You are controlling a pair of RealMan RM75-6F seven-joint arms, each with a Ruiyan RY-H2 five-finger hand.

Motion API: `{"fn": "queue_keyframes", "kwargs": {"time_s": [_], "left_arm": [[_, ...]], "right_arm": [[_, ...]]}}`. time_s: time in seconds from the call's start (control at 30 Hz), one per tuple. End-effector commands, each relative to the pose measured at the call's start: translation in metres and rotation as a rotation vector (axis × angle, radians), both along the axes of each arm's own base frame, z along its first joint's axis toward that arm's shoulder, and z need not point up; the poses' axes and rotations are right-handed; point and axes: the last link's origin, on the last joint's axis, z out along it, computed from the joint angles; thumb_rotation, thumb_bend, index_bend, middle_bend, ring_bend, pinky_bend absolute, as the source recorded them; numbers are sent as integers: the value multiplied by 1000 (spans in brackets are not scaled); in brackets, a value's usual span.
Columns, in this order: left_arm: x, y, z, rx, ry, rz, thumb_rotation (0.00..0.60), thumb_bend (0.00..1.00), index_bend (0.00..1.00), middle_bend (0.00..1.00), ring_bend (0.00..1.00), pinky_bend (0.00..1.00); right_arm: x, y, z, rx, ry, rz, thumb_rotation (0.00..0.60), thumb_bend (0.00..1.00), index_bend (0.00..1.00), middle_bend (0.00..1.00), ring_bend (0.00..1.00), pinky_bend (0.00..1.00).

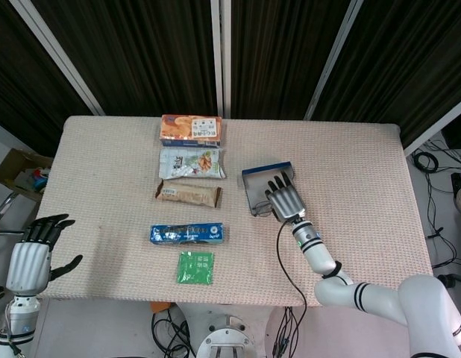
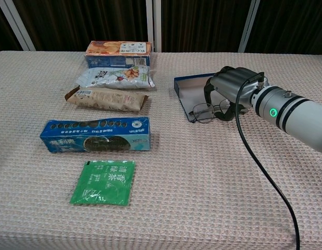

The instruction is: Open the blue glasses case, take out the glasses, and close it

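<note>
The blue glasses case (image 2: 186, 89) lies open and flat on the cloth right of centre, and the head view shows the case (image 1: 254, 185) too. The wire-rimmed glasses (image 2: 202, 112) rest across its near edge, half on the table. My right hand (image 2: 231, 86) is lowered over the case, its fingers arched down onto the right lens and partly hiding it. From the head view the right hand (image 1: 284, 198) has its fingers apart over the case. A grip on the glasses does not show. My left hand (image 1: 29, 257) hangs open off the table's near left corner.
A column of snacks lies left of the case: a biscuit box (image 1: 190, 128), a white bag (image 1: 190, 162), a brown bar (image 1: 188, 194), a blue box (image 1: 186, 233) and a green sachet (image 1: 195, 267). A black cable (image 2: 255, 156) trails from my right wrist toward the front edge.
</note>
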Motion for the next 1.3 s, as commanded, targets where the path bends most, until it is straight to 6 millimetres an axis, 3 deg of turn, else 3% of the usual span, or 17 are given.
{"fn": "queue_keyframes", "kwargs": {"time_s": [0.03,0.43,0.6,0.8,1.1,1.3], "left_arm": [[0,1,0,1,-1,-2,600,21,278,225,203,210],[1,2,0,-5,1,0,600,20,278,226,204,209],[1,2,0,-7,4,1,600,20,278,225,203,209],[0,1,0,-5,6,4,600,20,278,225,203,209],[2,0,3,2,15,-1,600,20,278,225,204,209],[5,-1,4,4,17,-8,600,21,278,225,203,209]], "right_arm": [[-1,1,0,0,3,10,600,343,448,222,81,0],[-5,-4,6,-19,16,3,600,363,499,242,82,0],[-4,-4,3,-10,20,9,600,468,617,277,94,0],[-3,-1,6,-13,3,23,600,500,693,310,101,0],[19,29,44,53,-71,186,600,503,701,325,104,0],[40,51,38,174,-97,223,600,502,700,325,104,0]]}}
